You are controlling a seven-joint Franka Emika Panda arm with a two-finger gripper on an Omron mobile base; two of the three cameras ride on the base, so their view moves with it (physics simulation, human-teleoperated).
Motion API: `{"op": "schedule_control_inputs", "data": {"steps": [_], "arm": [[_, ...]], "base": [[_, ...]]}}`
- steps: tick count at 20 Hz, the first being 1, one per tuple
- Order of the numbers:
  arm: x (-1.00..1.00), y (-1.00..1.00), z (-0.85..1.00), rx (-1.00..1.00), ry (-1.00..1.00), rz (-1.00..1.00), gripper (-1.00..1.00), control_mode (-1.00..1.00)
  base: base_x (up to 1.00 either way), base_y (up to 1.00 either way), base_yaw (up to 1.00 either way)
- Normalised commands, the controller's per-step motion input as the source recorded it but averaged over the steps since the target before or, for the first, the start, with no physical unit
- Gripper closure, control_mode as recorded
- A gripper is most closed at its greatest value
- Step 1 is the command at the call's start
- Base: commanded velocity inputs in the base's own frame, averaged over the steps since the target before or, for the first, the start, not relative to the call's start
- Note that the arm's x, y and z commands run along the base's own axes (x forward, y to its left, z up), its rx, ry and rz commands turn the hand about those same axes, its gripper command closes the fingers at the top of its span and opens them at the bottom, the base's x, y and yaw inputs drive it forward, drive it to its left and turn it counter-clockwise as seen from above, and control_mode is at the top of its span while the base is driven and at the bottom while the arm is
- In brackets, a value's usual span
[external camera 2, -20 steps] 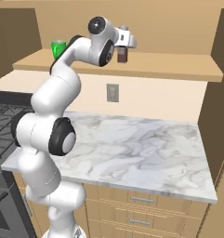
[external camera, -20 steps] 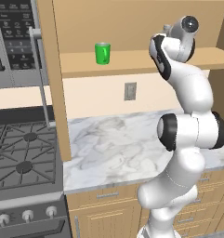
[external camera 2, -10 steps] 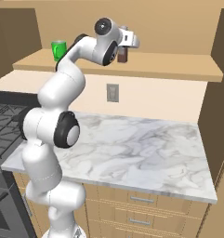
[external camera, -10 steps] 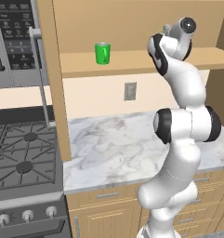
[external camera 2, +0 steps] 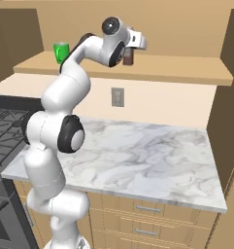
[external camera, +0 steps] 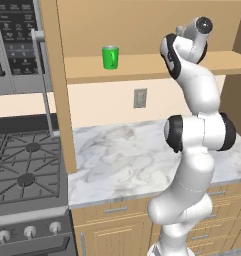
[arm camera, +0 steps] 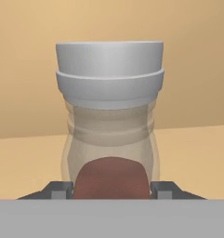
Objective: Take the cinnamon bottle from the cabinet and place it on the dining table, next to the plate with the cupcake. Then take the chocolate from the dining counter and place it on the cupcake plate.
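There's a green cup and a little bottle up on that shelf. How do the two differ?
The green cup is solid bright green and open-topped; the cinnamon bottle is clear glass with dark reddish-brown contents and a pale grey cap. The cup stands alone toward the shelf's left, while the bottle sits between the fingers of the gripper. Both stand upright on the cabinet shelf.

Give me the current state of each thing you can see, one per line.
cinnamon bottle: upright on the cabinet shelf, capped, between the fingertips.
hand: at the bottle's lower body, fingertips at either side.
green cup: upright on the shelf, apart from the arm.
cabinet: open shelf.
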Motion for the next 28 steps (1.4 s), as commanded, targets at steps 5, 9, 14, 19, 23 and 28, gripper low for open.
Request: {"op": "schedule_control_inputs", "data": {"steps": [5,9,14,19,23,28], "arm": [[-0.92,0.14,0.0,0.0,-0.09,0.19,1.0,-1.0],[-1.0,0.35,0.0,0.01,0.0,0.05,1.0,-1.0],[-1.0,0.37,0.0,0.02,0.0,0.11,1.0,-1.0],[-1.0,0.66,0.0,0.0,0.0,0.15,1.0,-1.0],[-1.0,0.49,-0.17,0.0,0.0,0.16,1.0,-1.0],[-1.0,0.25,-0.4,0.0,0.07,0.07,1.0,-1.0]], "base": [[0.0,0.0,0.0],[0.0,0.0,0.0],[0.0,0.0,0.0],[0.0,0.0,0.0],[0.0,0.0,0.0],[0.0,0.0,0.0]]}}
